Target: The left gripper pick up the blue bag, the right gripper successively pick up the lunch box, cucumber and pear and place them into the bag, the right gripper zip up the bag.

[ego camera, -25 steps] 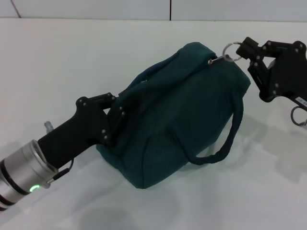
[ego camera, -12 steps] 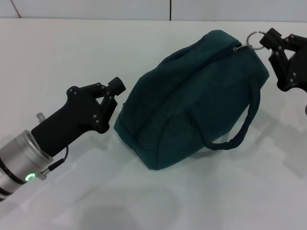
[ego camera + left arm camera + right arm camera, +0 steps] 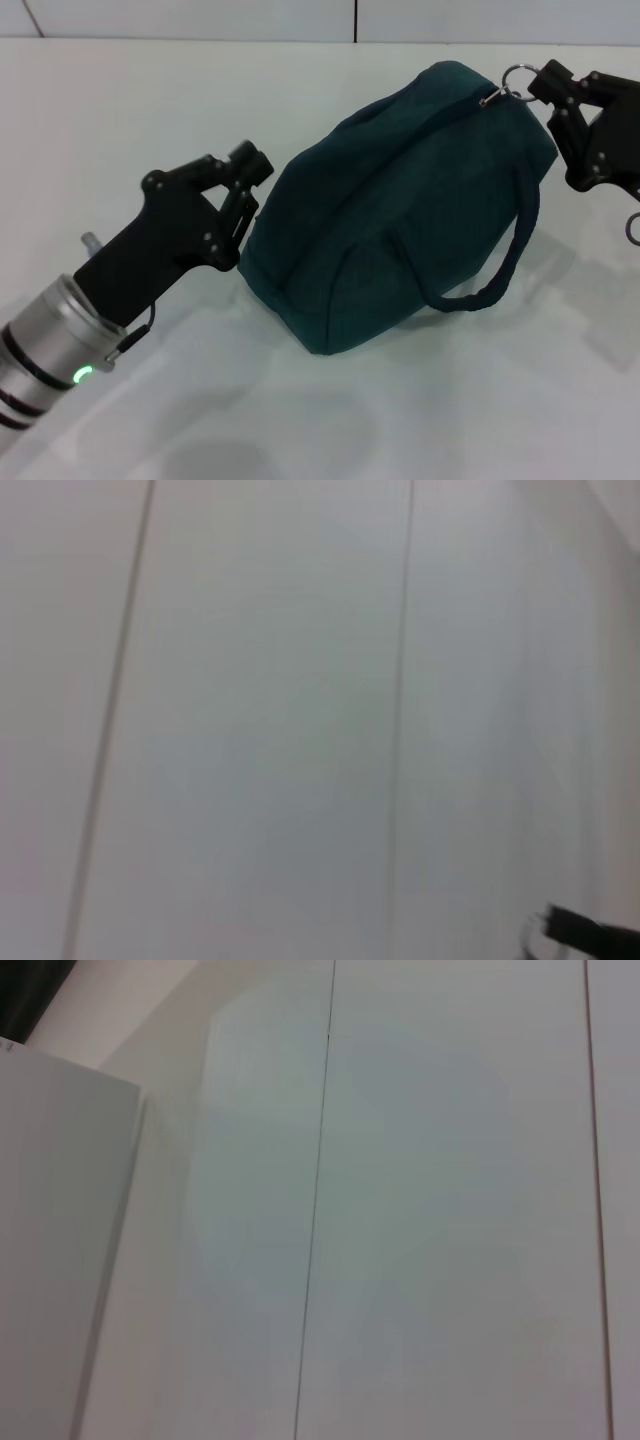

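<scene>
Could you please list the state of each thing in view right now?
blue bag: zipped shut, lying on its side on the table, one handle looped free.
zipper ring pull: at the bag's far end, pinched by the right gripper.
right gripper: shut on the ring pull.
left gripper: beside the bag's near end, holding nothing; whether it touches the bag is unclear.
</scene>
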`<action>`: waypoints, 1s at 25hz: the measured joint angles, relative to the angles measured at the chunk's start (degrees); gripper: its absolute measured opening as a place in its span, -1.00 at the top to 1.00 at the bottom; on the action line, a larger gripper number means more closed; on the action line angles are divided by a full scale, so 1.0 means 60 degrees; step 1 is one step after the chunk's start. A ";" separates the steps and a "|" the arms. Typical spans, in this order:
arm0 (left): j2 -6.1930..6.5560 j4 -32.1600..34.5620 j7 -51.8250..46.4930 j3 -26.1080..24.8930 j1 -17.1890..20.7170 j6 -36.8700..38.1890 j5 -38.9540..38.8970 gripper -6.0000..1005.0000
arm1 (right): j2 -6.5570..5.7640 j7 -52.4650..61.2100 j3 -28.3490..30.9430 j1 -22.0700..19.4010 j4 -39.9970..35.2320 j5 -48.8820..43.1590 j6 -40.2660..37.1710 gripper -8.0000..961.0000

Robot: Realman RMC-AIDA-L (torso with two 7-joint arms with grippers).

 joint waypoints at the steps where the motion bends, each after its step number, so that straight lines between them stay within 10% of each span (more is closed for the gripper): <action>1: -0.0016 0.0237 0.0348 0.0002 0.0132 -0.0016 -0.0161 0.93 | 0.0004 0.0000 0.0000 0.0001 -0.0002 -0.0001 -0.0010 0.95; 21: 0.0058 -0.0178 -0.1509 0.0082 -0.0893 -0.0995 0.0463 -0.28 | 0.0010 0.0109 -0.0023 0.0063 -0.0067 -0.0016 -0.0106 0.96; 25: 0.0057 -0.0214 -0.1553 0.0086 -0.0899 -0.1015 0.0479 0.04 | 0.0010 0.0114 -0.0027 0.0067 -0.0036 -0.0017 -0.0106 0.96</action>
